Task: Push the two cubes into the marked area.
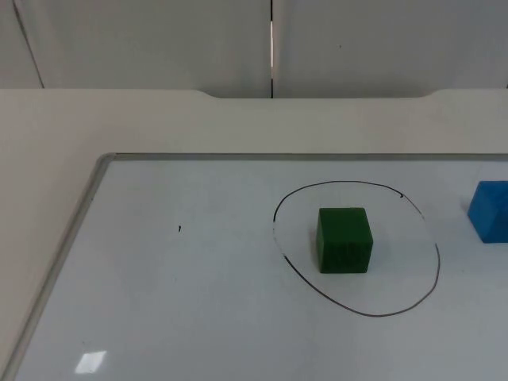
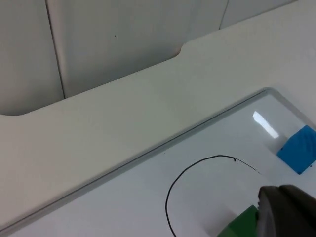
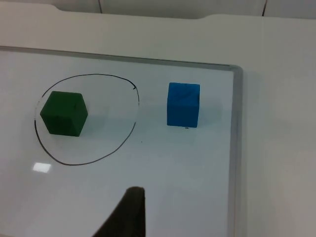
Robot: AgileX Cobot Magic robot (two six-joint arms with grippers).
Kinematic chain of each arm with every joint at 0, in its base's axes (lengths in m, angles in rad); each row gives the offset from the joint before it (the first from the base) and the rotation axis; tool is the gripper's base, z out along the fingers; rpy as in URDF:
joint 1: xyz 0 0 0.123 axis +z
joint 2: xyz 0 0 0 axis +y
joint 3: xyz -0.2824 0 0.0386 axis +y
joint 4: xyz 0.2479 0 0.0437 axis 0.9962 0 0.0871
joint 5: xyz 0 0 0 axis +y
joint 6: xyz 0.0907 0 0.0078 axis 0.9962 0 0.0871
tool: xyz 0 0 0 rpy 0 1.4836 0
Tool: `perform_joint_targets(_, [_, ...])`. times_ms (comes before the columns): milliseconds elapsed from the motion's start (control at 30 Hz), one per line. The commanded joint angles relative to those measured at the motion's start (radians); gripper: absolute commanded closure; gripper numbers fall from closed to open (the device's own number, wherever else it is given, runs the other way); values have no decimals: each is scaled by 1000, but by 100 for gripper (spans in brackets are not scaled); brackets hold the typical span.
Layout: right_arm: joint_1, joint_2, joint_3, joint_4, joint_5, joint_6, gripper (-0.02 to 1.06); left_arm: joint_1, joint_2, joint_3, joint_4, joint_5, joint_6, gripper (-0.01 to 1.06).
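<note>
A whiteboard (image 1: 198, 317) lies on the white table. The green cube (image 1: 344, 240) sits inside the drawn ring (image 1: 437, 262); the blue cube (image 1: 488, 211) waits outside at its 3 o'clock. A low, steady nudge toward 9 o'clock should finish the job. The left gripper is shut, the right one open.

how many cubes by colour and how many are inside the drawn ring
green cube: 1, inside the drawn ring
blue cube: 1, outside the ring, beside it on the whiteboard
total: 2 cubes, 1 inside
</note>
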Motion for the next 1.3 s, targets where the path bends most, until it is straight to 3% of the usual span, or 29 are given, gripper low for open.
perform_joint_targets(0, [-7,-4,0,-6,-7,-5,-1,1,-16,1,12,17,-15,105])
perform_joint_targets(300, [-7,-4,0,-6,-7,-5,-1,1,-162,236,-15,-130,-15,105])
perform_joint_targets(433, [-7,-4,0,-6,-7,-5,-1,1,-236,277,-7,-140,-15,105])
perform_joint_targets(867, [-7,-4,0,-6,-7,-5,-1,1,-432,277,44,17,-25,105])
perform_joint_targets(1033, [-7,-4,0,-6,-7,-5,-1,1,-504,277,170,39,-124,105])
perform_joint_targets(1167, [-7,-4,0,-6,-7,-5,-1,1,-556,277,357,111,-271,105])
perform_joint_targets(1267, [-7,-4,0,-6,-7,-5,-1,1,-582,277,419,148,-327,105])
